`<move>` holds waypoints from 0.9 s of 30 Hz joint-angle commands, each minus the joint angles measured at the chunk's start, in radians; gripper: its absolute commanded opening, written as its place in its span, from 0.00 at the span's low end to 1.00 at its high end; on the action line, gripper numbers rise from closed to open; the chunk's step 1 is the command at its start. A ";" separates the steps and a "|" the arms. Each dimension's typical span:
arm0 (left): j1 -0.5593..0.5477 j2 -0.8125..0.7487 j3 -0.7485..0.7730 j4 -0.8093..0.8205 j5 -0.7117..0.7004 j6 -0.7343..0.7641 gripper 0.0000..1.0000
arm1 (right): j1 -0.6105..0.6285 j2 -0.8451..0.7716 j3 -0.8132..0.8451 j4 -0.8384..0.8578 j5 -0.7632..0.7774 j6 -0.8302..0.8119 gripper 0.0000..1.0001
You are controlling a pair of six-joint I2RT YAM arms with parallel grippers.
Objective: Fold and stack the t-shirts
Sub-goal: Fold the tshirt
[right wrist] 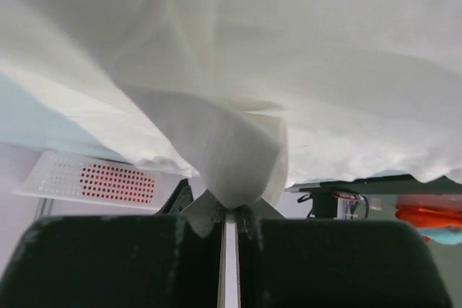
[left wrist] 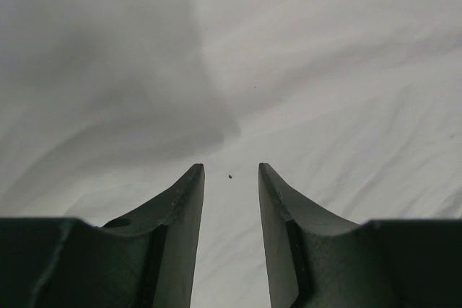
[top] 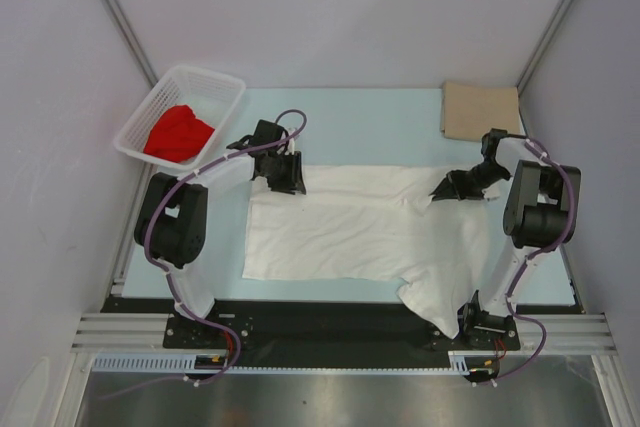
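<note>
Soft white cloth t-shirt (top: 340, 232) is lying spread on the pale-blue tabletop (top: 370, 117); I'm judging it light, floppy, so taking hems/corners. My right gripper (top: 447, 187) is clamping a bunched fold at its far-right edge. My left gripper (top: 283, 175) is hovering, jaws apart, over the far-left corner, maybe touching.

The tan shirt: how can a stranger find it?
Go to the far right corner of the blue table. The tan shirt lies there as a flat rectangle; the white shirt is spread out, the red shirt crumpled in a basket.
</note>
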 commanded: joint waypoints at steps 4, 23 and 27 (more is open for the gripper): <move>0.006 -0.017 -0.016 0.028 0.037 0.027 0.41 | 0.008 -0.009 0.047 -0.020 0.016 0.061 0.04; 0.004 -0.024 -0.035 0.020 0.056 0.053 0.42 | -0.018 -0.180 -0.177 0.022 0.094 0.119 0.00; 0.007 -0.022 -0.041 0.020 0.057 0.060 0.42 | -0.020 -0.096 -0.083 0.029 0.093 0.119 0.00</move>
